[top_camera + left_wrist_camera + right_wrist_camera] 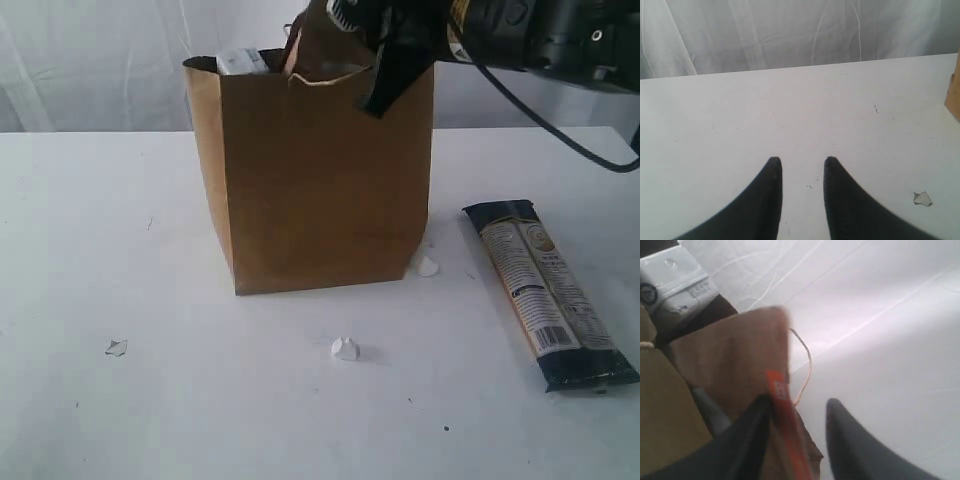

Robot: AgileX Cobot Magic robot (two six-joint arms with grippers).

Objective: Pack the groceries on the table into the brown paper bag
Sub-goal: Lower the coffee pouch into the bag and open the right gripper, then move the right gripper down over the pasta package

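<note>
The brown paper bag (320,190) stands upright mid-table with its mouth open. My right gripper (385,85) hovers over its top right rim. In the right wrist view that gripper (799,400) is open: a brown pouch (740,355) with an orange strip leans against one finger, and a gap separates it from the other finger. From outside, the pouch (320,45) pokes up above the bag's mouth. A long navy-tan packet (548,295) lies flat on the table (100,250), right of the bag. My left gripper (802,160) is open over bare tabletop, holding nothing.
A white-wrapped item (240,62) shows inside the bag at its front left corner. Small white scraps (344,349) (427,266) lie in front of and beside the bag, and another (116,347) at the front left. A white curtain hangs behind the table.
</note>
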